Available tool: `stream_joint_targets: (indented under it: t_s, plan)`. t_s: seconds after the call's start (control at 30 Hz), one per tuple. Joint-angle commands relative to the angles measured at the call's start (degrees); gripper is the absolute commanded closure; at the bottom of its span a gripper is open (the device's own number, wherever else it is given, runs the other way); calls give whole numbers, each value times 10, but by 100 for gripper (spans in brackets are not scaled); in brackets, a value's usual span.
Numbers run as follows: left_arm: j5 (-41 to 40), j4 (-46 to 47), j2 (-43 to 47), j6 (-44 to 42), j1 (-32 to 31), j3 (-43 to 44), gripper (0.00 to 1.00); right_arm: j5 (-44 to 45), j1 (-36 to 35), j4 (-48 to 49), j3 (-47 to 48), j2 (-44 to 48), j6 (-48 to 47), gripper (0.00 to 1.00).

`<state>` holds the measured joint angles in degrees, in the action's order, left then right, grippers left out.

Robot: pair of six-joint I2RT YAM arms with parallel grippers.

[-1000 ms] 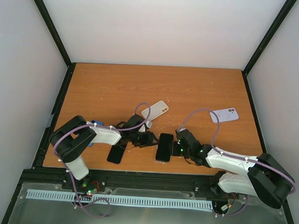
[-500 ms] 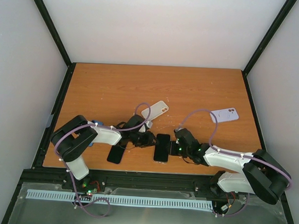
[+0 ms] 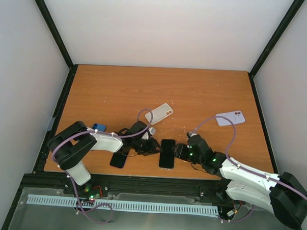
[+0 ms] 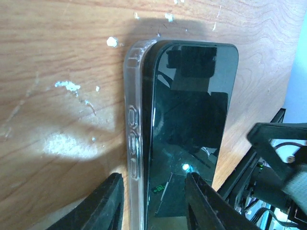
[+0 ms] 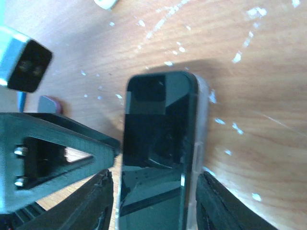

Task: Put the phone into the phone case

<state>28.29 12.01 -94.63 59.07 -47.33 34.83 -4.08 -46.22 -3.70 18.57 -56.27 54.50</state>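
Note:
A black phone (image 3: 167, 153) lies screen up in a clear case near the table's front edge, between both grippers. My left gripper (image 3: 151, 145) is at its left side. In the left wrist view the left gripper (image 4: 153, 203) is open: one finger is outside the clear case (image 4: 134, 139), the other is over the phone's screen (image 4: 192, 120). My right gripper (image 3: 180, 152) is at the phone's right side. In the right wrist view the right gripper (image 5: 153, 201) is open, with one finger on each side of the phone (image 5: 156, 143) and the clear case (image 5: 200, 143).
A second black phone (image 3: 118, 159) lies left of the left gripper. A beige case (image 3: 163, 113) lies behind the grippers and a lavender case (image 3: 231, 118) at the right. A small blue object (image 3: 98, 127) sits by the left arm.
The right arm's elbow has swung down and to the right, with its gripper staying at the phone. The left arm has shifted, uncovering the blue object. The phone has barely moved.

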Motion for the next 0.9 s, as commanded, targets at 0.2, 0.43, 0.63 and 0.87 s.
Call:
stream_joint_targets:
  t_s: [0.2,0.43,0.63,0.87]
  plan:
    - [-4,14,14,4,-2,-15,64,-17,1,38,-44,-11,44,47]
    - [10,49,12,12,-1,-36,65,-34,1,100,-58,-64,64,42]
    - [24,78,1,22,-1,-46,68,-59,1,154,-56,-95,75,43]
    - [54,125,-14,40,-1,-59,73,-119,1,253,-63,-76,98,44]
